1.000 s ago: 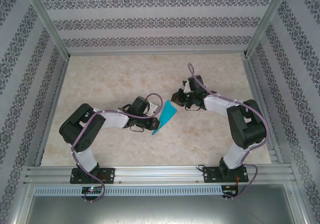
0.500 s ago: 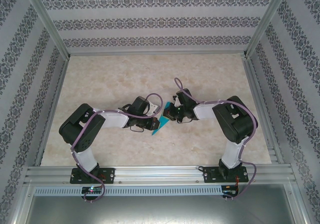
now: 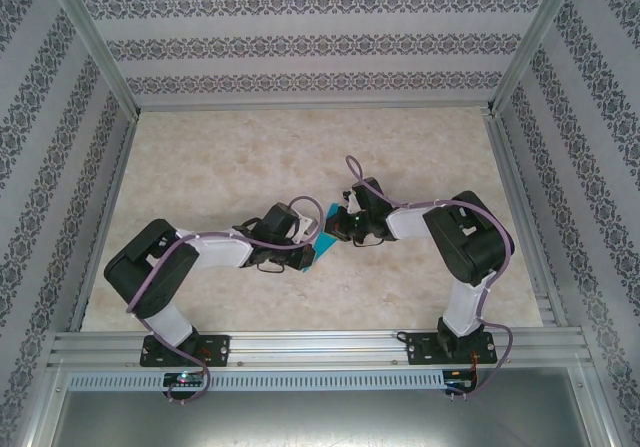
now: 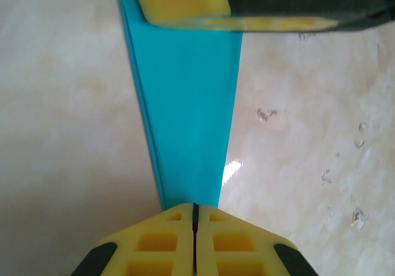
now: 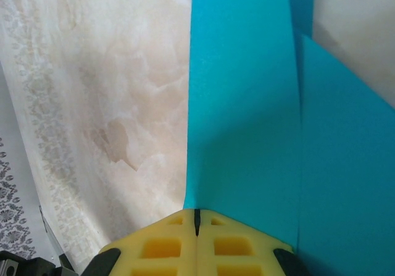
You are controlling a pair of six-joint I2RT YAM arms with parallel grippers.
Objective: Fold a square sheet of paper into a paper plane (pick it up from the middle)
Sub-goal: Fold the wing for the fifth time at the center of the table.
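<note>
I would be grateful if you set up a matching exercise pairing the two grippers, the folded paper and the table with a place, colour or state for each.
Things:
1. left gripper
2. right gripper
3. folded paper
4. table

Descriptions:
A. marbled beige
B. shut on the paper, reaching in from the right of the top view
C. turquoise-blue, pressed down by both grippers
D. shut on the paper, reaching in from the left of the top view

Pairs: 1-D; 2-B; 3-C; 4-A

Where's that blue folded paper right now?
In the top view, the folded turquoise-blue paper is near the table's middle, pressed down under the left jaws on its left and the right jaws on its right.
</note>
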